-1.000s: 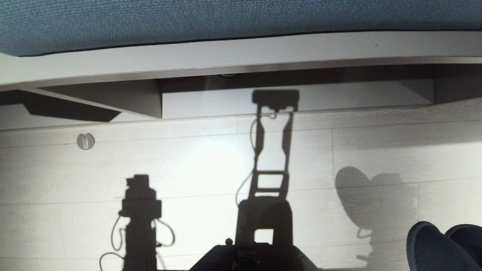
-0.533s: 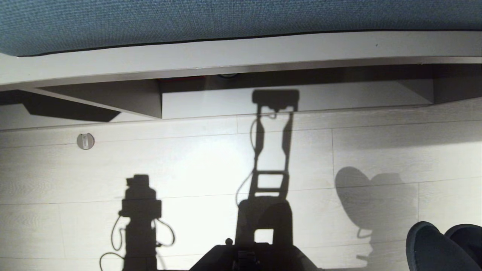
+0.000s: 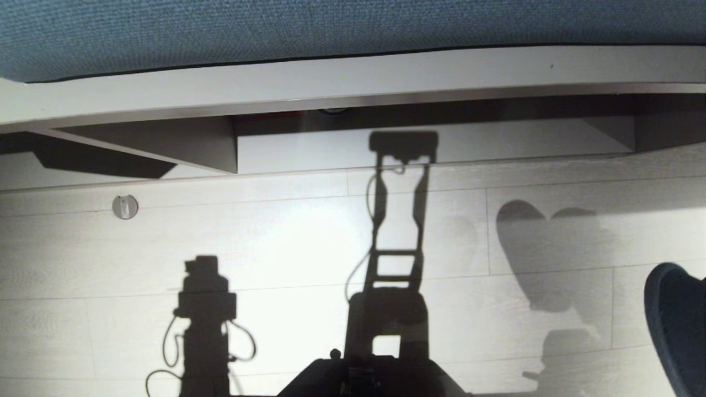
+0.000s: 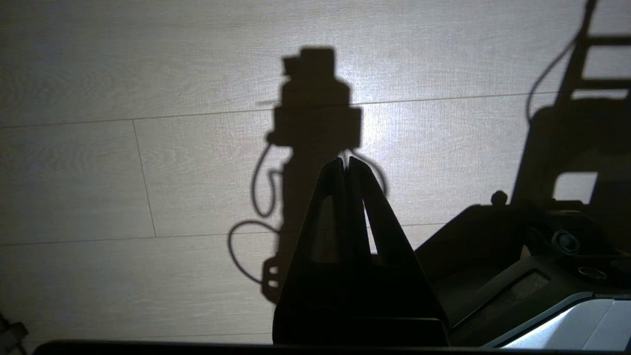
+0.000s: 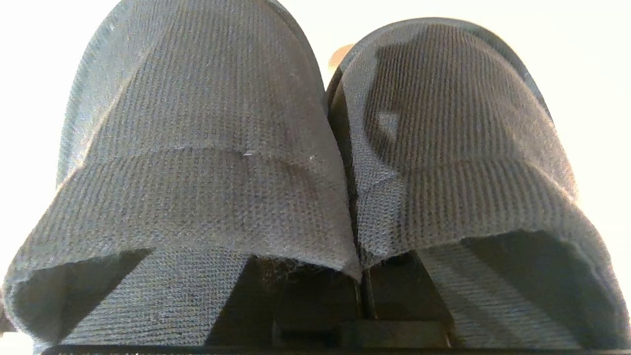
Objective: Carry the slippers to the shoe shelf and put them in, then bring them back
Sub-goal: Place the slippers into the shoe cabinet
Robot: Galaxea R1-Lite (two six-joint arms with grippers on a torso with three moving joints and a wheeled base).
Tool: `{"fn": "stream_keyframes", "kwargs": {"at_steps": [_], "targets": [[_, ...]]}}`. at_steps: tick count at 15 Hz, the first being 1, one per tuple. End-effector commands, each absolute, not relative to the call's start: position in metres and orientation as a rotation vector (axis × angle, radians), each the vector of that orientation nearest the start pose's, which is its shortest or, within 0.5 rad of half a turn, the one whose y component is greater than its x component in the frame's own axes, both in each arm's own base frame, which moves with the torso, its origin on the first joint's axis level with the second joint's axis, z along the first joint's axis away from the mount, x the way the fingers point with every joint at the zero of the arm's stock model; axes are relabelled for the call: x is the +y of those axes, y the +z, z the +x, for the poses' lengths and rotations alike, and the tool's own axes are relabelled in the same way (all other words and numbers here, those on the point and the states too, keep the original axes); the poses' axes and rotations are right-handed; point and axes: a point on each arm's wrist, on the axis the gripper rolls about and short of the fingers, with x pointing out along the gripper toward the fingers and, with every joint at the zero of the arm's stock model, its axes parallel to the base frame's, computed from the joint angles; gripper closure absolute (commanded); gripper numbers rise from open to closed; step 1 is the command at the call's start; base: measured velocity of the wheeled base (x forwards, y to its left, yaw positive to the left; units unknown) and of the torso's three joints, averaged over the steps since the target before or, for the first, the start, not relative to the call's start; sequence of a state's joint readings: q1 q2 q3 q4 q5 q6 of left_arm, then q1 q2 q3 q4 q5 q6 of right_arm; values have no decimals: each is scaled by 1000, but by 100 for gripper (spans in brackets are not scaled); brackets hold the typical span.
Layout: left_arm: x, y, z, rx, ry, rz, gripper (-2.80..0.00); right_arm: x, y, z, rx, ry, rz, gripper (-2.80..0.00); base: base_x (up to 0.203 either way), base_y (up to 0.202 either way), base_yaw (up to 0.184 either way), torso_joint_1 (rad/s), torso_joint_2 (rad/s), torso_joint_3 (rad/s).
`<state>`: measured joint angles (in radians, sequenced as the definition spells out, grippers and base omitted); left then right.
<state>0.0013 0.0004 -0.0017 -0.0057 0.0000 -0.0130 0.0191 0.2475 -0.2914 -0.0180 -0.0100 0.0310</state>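
Note:
The slippers are a grey-blue knit pair held side by side, toes pointing away from the wrist. My right gripper is shut on their two inner walls, one finger inside each slipper, with the fingertips hidden by fabric. In the head view the slippers hang at the far right edge above the floor, and the gripper itself is out of frame. The shoe shelf lies ahead, a low pale cubby under the blue-cushioned bench. My left gripper hangs shut and empty over the floor.
A slanted wooden support bounds the cubby on the left. A small round metal fitting sits in the pale plank floor. My dark base shows at the bottom centre. Shadows of both arms and the slippers fall on the floor.
The slippers have risen and shifted right in the head view, and their shadow has moved up the floor toward the shelf. The left arm has stayed still.

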Motion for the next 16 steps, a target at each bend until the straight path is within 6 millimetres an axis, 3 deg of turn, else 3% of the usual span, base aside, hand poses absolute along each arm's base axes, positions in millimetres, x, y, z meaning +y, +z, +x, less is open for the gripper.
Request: {"fn": "stream_keyframes", "kwargs": {"at_steps": [1,5,7,10,16], "targets": [[0,77,-23,-8,1,-14,0,0,188,23,25,-20,34,0,0,0,0,0,0,0],[0,77,-23,-6,1,-12,0,-2,194,79,15,-67,23,0,0,0,0,0,0,0],[0,77,-23,-6,1,-14,0,-3,192,93,-15,-73,21,0,0,0,0,0,0,0],[0,77,-23,-8,1,-12,0,-4,182,133,-12,-67,19,0,0,0,0,0,0,0],[0,77,-23,-8,1,-14,0,-4,180,170,-161,-15,0,0,0,0,0,0,0,0]]}}
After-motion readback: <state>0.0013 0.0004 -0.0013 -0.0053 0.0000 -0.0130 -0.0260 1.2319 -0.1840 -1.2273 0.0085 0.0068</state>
